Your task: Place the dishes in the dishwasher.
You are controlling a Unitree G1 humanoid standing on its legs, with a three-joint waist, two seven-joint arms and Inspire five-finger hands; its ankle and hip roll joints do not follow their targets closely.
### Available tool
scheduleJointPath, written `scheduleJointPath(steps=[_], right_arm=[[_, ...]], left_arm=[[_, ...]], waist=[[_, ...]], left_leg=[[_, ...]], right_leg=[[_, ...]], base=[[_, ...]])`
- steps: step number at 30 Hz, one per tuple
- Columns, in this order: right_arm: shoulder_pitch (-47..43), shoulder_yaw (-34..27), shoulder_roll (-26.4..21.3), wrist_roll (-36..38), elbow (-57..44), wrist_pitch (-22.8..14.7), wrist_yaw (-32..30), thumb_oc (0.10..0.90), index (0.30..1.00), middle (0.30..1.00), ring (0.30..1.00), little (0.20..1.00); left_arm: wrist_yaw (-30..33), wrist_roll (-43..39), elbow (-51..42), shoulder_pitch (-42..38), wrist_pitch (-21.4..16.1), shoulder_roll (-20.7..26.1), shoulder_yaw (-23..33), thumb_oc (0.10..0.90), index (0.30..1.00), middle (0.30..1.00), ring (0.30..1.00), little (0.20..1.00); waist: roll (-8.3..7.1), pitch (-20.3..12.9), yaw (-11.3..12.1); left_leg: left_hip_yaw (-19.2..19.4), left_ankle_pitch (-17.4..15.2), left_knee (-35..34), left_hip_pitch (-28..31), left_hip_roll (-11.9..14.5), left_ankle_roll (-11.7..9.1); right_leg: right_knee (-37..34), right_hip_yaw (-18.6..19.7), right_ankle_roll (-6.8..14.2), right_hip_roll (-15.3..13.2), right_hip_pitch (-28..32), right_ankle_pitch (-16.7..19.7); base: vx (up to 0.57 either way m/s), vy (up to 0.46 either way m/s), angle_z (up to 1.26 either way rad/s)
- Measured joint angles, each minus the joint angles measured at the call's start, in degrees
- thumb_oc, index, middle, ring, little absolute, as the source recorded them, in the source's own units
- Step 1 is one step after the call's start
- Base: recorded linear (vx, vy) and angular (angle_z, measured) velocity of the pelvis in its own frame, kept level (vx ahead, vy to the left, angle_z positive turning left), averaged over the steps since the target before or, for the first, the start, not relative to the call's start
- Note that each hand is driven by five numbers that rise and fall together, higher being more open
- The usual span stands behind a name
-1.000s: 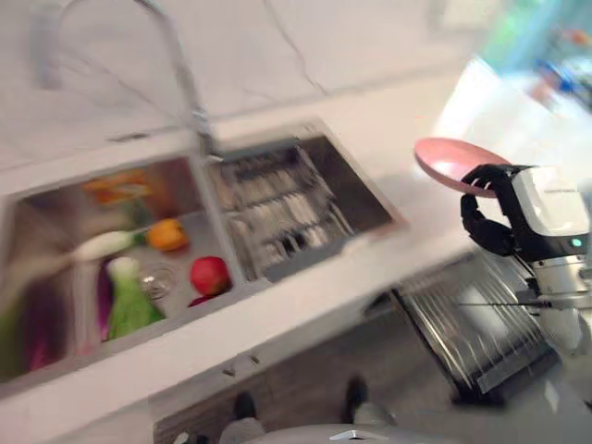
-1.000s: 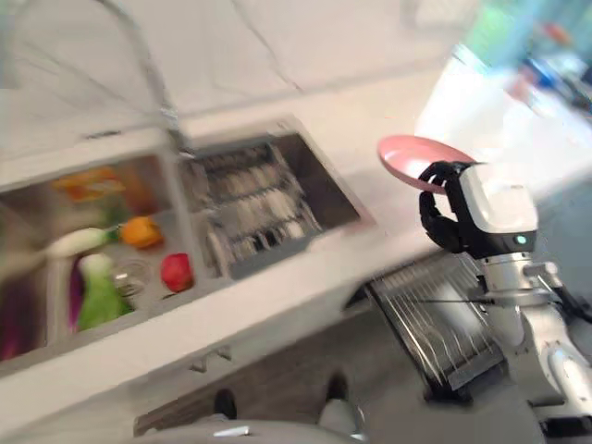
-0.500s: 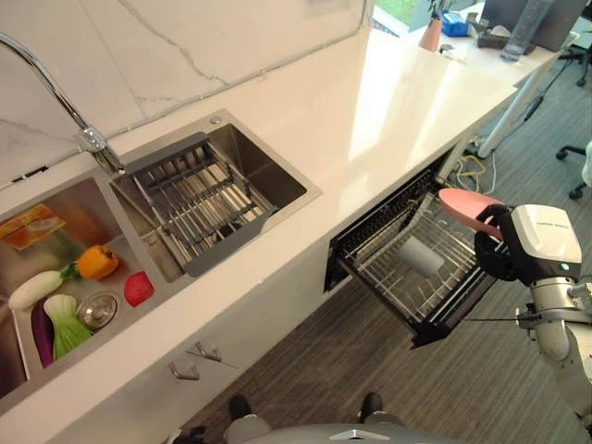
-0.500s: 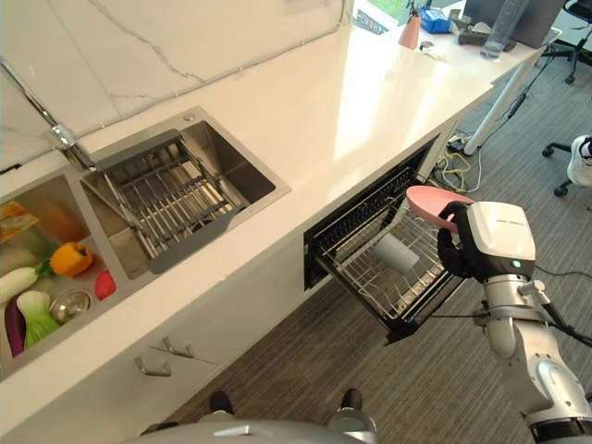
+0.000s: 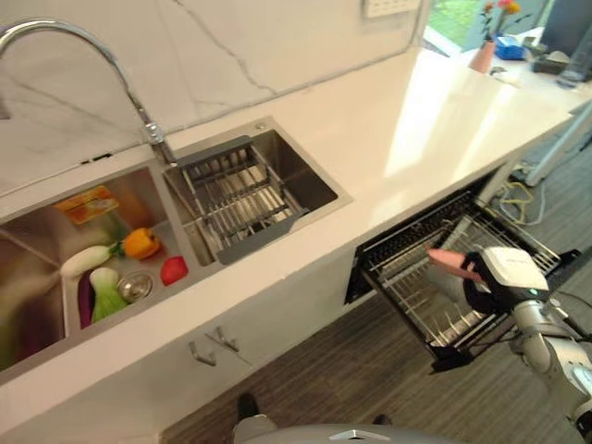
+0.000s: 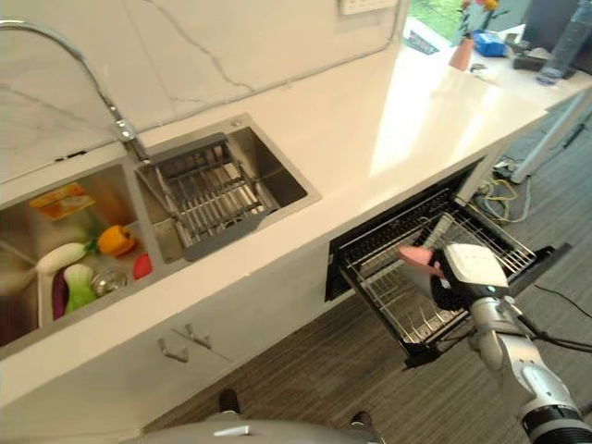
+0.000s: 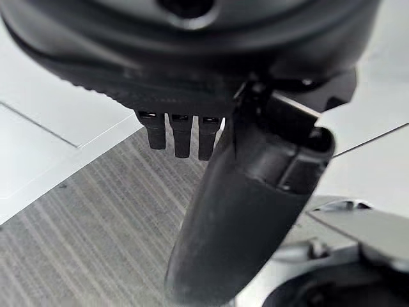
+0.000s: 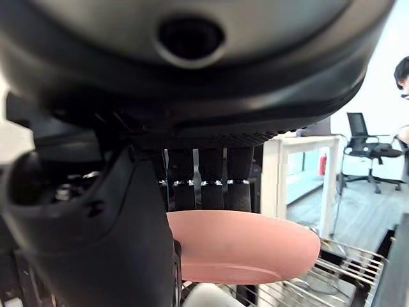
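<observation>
The plate (image 8: 243, 246) in the dark right hand (image 6: 444, 282) is soft pink. The dishwasher rack (image 5: 435, 287) is shiny silver wire in a black frame. The counter (image 5: 416, 129) is white, and the wall (image 5: 231, 46) is white with thin grey lines. In the grey sink (image 5: 55, 268) lie an orange pepper (image 5: 141, 243), something red (image 5: 173, 270) and a green leafy vegetable (image 5: 107, 292). The floor (image 7: 83, 217) is grey with stripes.

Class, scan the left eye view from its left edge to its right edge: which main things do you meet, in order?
Green vegetable → orange pepper → red item → sink drying rack → pink plate → right hand, with the dishwasher rack beneath them.
</observation>
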Motion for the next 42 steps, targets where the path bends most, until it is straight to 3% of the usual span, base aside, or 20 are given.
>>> scheduleJointPath(steps=[5, 6, 7, 8, 12, 22, 26, 32, 34, 35, 36, 37, 39, 42], right_arm=[[-4.9, 1.2, 0.3, 0.3, 10.8, 1.5, -1.1, 0.400, 0.300, 0.300, 0.300, 0.300], [-5.0, 1.2, 0.2, 0.5, 11.2, 2.1, -1.2, 0.422, 0.333, 0.333, 0.333, 0.333], [-6.6, 2.4, 0.3, 0.9, 13.0, 2.4, -2.0, 0.665, 0.698, 0.698, 0.698, 0.698], [-8.2, 3.6, 0.3, 1.2, 14.9, 2.4, -2.4, 0.800, 0.900, 0.900, 0.900, 0.900], [-11.7, 5.7, 2.9, 2.3, 22.6, 3.5, -3.2, 0.800, 0.900, 0.900, 0.900, 0.900], [-8.2, 5.2, 4.9, 3.3, 16.1, 3.6, -2.3, 0.800, 0.900, 0.900, 0.900, 0.900], [-4.9, -1.5, 4.9, 4.7, 8.5, 3.6, -2.5, 0.800, 0.900, 0.900, 0.900, 0.900], [2.3, -18.6, 6.3, 8.8, -0.2, 4.7, -9.4, 0.800, 0.900, 0.900, 0.900, 0.900], [4.3, -21.6, 7.2, 9.3, 0.1, 5.4, -11.9, 0.800, 0.900, 0.900, 0.900, 0.900], [5.3, -24.2, 8.7, 10.5, 1.0, 5.8, -13.4, 0.696, 0.745, 0.745, 0.745, 0.745], [6.3, -25.1, 9.3, 11.9, 1.9, 6.6, -14.0, 0.522, 0.484, 0.484, 0.484, 0.484], [6.9, -26.0, 10.0, 13.6, 4.1, 7.1, -15.0, 0.400, 0.300, 0.300, 0.300, 0.300], [7.6, -28.4, 13.2, 17.3, 16.5, 7.1, -17.4, 0.400, 0.300, 0.300, 0.300, 0.300], [8.0, -28.4, 17.3, 24.9, 24.2, 8.9, -17.7, 0.400, 0.300, 0.300, 0.300, 0.300]], left_arm=[[-0.3, 0.4, 0.2, 2.4, 0.2, -0.9, -1.8, 0.800, 0.900, 0.900, 0.900, 0.900], [-0.3, 0.4, 0.1, 2.3, 0.2, -0.9, -1.8, 0.800, 0.900, 0.900, 0.900, 0.900], [-0.2, 0.4, 0.2, 2.5, 0.0, -0.8, -1.7, 0.800, 0.900, 0.900, 0.900, 0.900], [-0.2, 0.4, 0.2, 2.5, 0.1, -0.8, -1.9, 0.800, 0.900, 0.900, 0.900, 0.900], [-0.1, 0.4, -0.1, 1.9, -1.0, -0.9, -2.2, 0.800, 0.900, 0.900, 0.900, 0.900], [-0.1, 0.4, -0.2, 1.4, -0.8, -1.0, -2.1, 0.800, 0.900, 0.900, 0.900, 0.900], [-0.1, 0.4, -0.7, 0.4, -0.5, -1.0, -2.0, 0.800, 0.900, 0.900, 0.900, 0.900], [0.1, 0.4, -3.3, -0.8, -0.2, -1.0, -1.9, 0.800, 0.900, 0.900, 0.900, 0.900], [0.4, 0.5, -3.3, -0.8, 0.7, -0.9, -1.6, 0.800, 0.900, 0.900, 0.900, 0.900], [0.6, 0.8, -3.2, -0.6, 1.0, -0.7, -1.6, 0.800, 0.900, 0.900, 0.900, 0.900], [0.7, 0.8, -3.2, -0.2, 1.0, -0.6, -1.5, 0.800, 0.900, 0.900, 0.900, 0.900], [0.8, 0.9, -3.1, -0.2, 1.4, -0.6, -1.5, 0.800, 0.900, 0.900, 0.900, 0.900], [1.3, 0.9, -2.1, -0.1, 1.6, -0.3, -1.5, 0.800, 0.900, 0.900, 0.900, 0.900], [1.3, 0.9, -1.9, 0.6, 1.6, -0.4, -1.7, 0.800, 0.900, 0.900, 0.900, 0.900]], waist=[[2.01, 0.3, 0.6], [2.43, 0.3, 1.0], [3.00, 0.5, 1.3], [3.08, 0.5, 0.9], [3.34, 1.0, 1.6], [2.78, 2.0, 0.3], [2.16, 2.4, -0.5], [1.21, 2.5, -2.5], [0.69, 2.4, -3.1], [0.35, 2.1, -3.4], [-0.01, 1.8, -4.3], [-0.25, 1.6, -4.8], [-1.10, 0.5, -5.1], [-0.95, -0.5, -5.3]], left_leg=[[-1.6, 0.3, -0.2, -1.1, -0.8, 0.3], [-1.9, 0.4, -0.1, -1.3, -1.0, 0.4], [-2.3, 0.2, -0.4, -1.8, -1.2, 0.3], [-2.4, 0.5, -0.1, -1.7, -1.3, 0.6], [-3.2, 0.8, -0.3, -2.1, -2.0, 0.9], [-3.1, 0.5, -0.4, -1.3, -2.6, 1.0], [-2.7, 0.3, -0.4, -0.9, -2.6, 1.0], [-0.6, -0.4, -0.4, 1.2, -2.5, 1.0], [0.5, -0.7, -0.4, 1.8, -2.4, 0.8], [0.6, -0.8, -0.4, 1.9, -2.4, 0.8], [0.8, -0.8, -0.4, 2.0, -2.4, 0.8], [1.0, -0.9, -0.4, 2.0, -2.5, 0.9], [1.3, -1.0, -0.4, 2.2, -2.4, 0.8], [1.7, -1.1, -0.4, 2.2, -2.5, 1.0]], right_leg=[[0.0, -1.5, 0.2, -0.4, 0.2, 0.1], [0.0, -1.8, 0.2, -0.5, 0.0, 0.1], [-0.2, -1.9, 0.7, -0.7, 0.2, -0.2], [0.0, -2.2, 0.4, -0.8, 0.1, 0.3], [0.0, -3.1, 0.6, -1.3, 0.5, 0.3], [-0.1, -3.0, 0.8, -1.9, 1.2, 0.3], [-0.2, -2.6, 0.8, -2.1, 1.4, 0.3], [0.0, -0.5, 0.9, -2.5, 1.6, 0.4], [0.0, 0.6, 0.9, -2.4, 1.4, 0.4], [0.0, 0.7, 0.9, -2.4, 1.4, 0.4], [0.0, 0.9, 0.9, -2.4, 1.3, 0.4], [0.0, 1.1, 1.0, -2.5, 1.2, 0.4], [0.0, 1.4, 0.9, -2.5, 1.2, 0.4], [-0.1, 1.7, 1.0, -2.6, 1.1, 0.3]], base=[[0.01, 0.005, 0.19], [-0.01, 0.014, 0.13], [-0.08, 0.034, 0.12], [-0.08, 0.034, 0.15], [0.00, 0.013, 0.12], [0.00, -0.001, 0.00], [0.02, -0.004, -0.06], [0.02, -0.004, -0.17], [0.01, 0.003, -0.24], [0.01, 0.004, -0.15], [0.01, 0.005, -0.08], [0.01, -0.001, -0.10], [0.00, -0.007, -0.08], [0.00, -0.005, -0.06]])
